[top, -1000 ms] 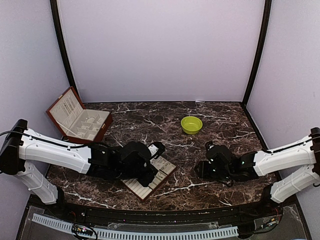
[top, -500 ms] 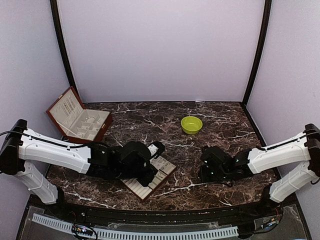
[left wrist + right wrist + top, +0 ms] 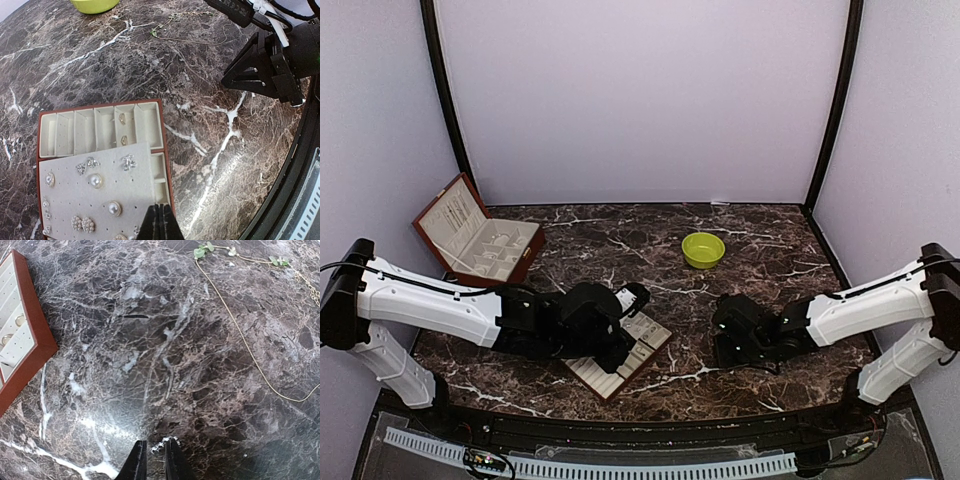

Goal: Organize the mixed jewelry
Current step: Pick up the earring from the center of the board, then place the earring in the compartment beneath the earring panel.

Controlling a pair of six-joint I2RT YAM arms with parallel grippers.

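1. One tiny silvery, sparkling jewelry piece (image 3: 159,445) lies at the still part-open fingertips of the right gripper (image 3: 155,454), on the dark veined marble tabletop (image 3: 150,340).
2. Its likely destination is the flat cream compartment tray with a reddish-brown rim (image 3: 638,352). The tray lies to the robot's left of that gripper, near but apart, and only its corner shows at the left edge of the right wrist view. From overhead, the tray's long axis runs diagonally, near-left to far-right.
3. Over the tray's stud pad hangs the left gripper (image 3: 160,222), fingers pressed together with nothing visible between them. It is the nearer arm to the tray, but the right arm is about to pick up the piece.
4. Pearl and crystal studs (image 3: 95,180) already sit on the cream pad. A thin gold chain with green leaf charms (image 3: 240,325) lies loose on the marble, ahead and to the right of the right gripper, and runs diagonally.
5. No brand, label or writing is legible anywhere.
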